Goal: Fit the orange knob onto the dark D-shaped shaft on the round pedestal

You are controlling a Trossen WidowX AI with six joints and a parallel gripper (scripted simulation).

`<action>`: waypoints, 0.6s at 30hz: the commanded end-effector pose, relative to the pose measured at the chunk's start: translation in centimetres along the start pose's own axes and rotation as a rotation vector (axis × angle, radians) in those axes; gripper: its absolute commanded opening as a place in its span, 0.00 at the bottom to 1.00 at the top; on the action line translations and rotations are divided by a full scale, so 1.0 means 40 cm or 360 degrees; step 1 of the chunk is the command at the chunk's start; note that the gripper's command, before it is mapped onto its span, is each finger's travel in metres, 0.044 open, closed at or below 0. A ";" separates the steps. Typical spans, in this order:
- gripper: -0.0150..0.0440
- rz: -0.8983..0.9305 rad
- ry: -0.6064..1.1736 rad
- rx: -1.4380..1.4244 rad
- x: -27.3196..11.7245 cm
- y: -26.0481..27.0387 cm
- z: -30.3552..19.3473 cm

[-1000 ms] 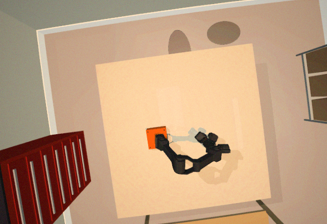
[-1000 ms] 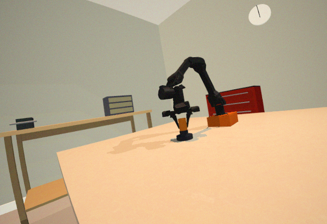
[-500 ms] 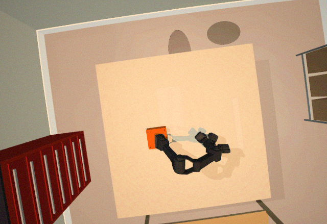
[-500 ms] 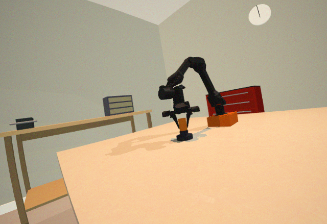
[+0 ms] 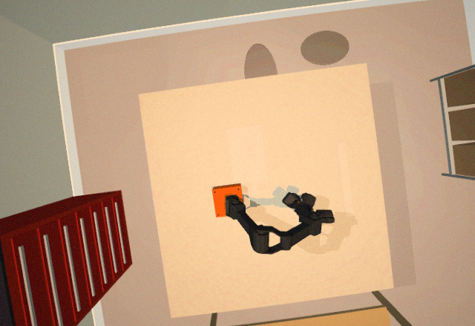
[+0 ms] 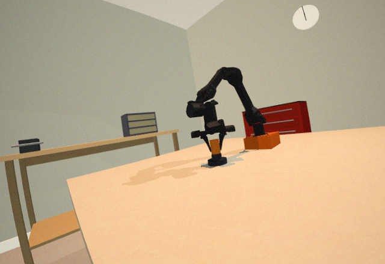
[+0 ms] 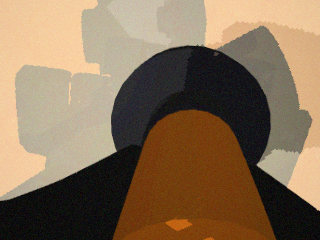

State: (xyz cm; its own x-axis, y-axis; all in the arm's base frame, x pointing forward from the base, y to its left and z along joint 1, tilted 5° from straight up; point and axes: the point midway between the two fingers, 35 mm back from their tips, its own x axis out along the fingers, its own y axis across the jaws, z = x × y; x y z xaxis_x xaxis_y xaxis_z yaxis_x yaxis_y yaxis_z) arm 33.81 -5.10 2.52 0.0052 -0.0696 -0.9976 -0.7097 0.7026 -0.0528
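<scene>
Orange knob (image 6: 215,147) (image 7: 192,170) is clamped b/w the fingers of the gripper (image 6: 215,149), held approx. upright, long axis running down toward the round pedestal (image 6: 217,162) (image 7: 135,110). Pedestal is dark, sits on the tan surface (image 5: 260,131) (image 6: 236,205), out in front of the arm's orange base block (image 5: 219,203) (image 6: 261,142). Only one arm, so no L/R choice.

Key relation: knob is directly above the pedestal, axis roughly in line w/ it. Ext. view has a short dark section b/w the knob's lower end and the pedestal's wide disc, so knob isn't seated. Wrist view: knob's far end overlaps the disc, rest of disc rim shows around it. Shaft's D profile not visible, nor the hole's flat; can't tell if flats match, or if the shaft tip is already in the hole.

Step, my read: alignment/insertion, still short of full depth. Next move prob. a small twist about the vertical axis w/ light down pressure till the flats meet, then push to the pedestal and release. Risk: pushing w/ flats off could jam or tilt the knob, or make it slip in the grip.
</scene>
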 end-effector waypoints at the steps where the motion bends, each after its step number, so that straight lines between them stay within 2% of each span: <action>1: 0.25 -0.0006 0.0021 0.0045 0.001 -0.005 -0.011; 18: 0.25 -0.0007 0.0020 0.0146 0.001 -0.008 -0.008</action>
State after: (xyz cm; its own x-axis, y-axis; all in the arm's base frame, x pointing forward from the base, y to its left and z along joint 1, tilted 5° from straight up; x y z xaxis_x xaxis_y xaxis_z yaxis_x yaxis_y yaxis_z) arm 33.80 -5.06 2.47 0.0013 -0.0675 -0.9977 -0.6409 0.7658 -0.0527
